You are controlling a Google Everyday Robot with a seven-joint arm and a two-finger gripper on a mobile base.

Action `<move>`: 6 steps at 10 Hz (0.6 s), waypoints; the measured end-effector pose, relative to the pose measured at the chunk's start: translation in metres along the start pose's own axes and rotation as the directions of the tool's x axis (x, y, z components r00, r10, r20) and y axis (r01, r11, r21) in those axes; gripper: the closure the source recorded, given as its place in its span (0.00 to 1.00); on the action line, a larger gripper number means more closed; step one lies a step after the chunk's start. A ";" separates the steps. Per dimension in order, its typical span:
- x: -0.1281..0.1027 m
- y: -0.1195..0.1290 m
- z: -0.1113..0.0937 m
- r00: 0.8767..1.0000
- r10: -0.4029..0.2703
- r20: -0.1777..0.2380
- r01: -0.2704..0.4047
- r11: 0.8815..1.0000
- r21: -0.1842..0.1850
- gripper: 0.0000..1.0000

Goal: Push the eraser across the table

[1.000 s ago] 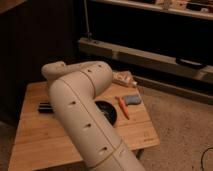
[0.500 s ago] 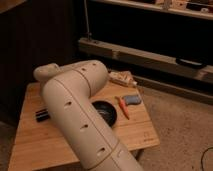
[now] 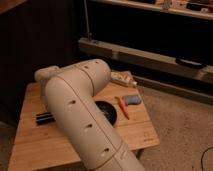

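Black eraser, pale plank-striped table, cream arm hiding the claw

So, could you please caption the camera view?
White robot arm looms over the light wooden table, its claw out of sight; long black eraser alongside.

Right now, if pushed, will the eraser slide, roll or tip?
The eraser lies flat and low, so it probably slides on the wooden table; being long, it may swivel if pushed off-centre. The gripper is hidden behind the arm.
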 end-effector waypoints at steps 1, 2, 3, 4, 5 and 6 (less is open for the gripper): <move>-0.003 -0.003 0.001 1.000 -0.004 0.003 0.004 1.000 0.005 1.00; -0.006 -0.005 0.002 1.000 -0.011 0.006 0.011 1.000 0.009 1.00; -0.011 -0.009 0.002 1.000 -0.026 0.011 0.026 1.000 0.015 1.00; -0.016 -0.012 0.002 0.999 -0.037 0.016 0.037 0.999 0.021 1.00; -0.021 -0.013 0.001 0.999 -0.043 0.022 0.043 0.999 0.023 1.00; -0.030 -0.014 0.002 0.998 -0.054 0.032 0.053 0.998 0.025 1.00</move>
